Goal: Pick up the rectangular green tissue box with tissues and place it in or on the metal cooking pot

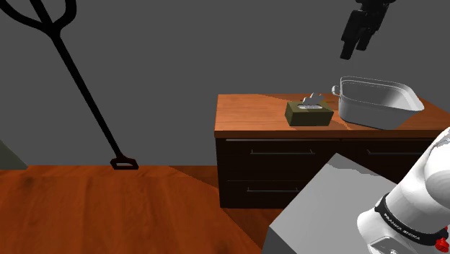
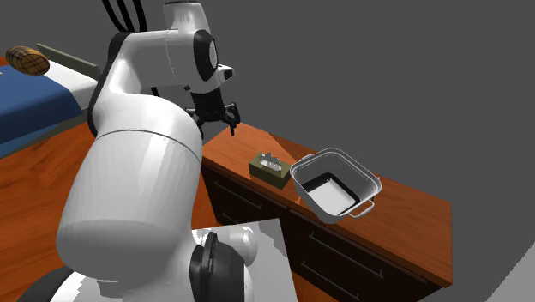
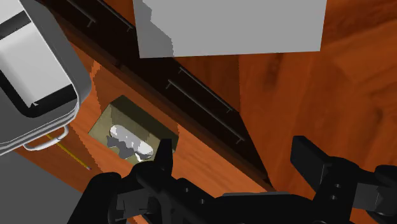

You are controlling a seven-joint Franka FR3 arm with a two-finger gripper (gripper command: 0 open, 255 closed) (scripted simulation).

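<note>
1. Hovering high above the counter, the gripper hangs empty with its fingers wide apart, probably ready to descend.
2. The olive-green tissue box sits on the counter just beside the metal pot, tissue upward, so the carry looks short.
3. The white lettering on the arm reads FRANKA EMIKA.

The tissue box is showing olive green, with white tissue poking from its top. At its three o'clock in the shoulder view, the pot is gleaming silver-grey. The dresser top is glowing reddish-brown over near-black drawer fronts. The floor is running in streaked orange-brown grain and the wall is reading flat grey. The gripper is showing all black, and the arm is shining white with dark joints.
</note>
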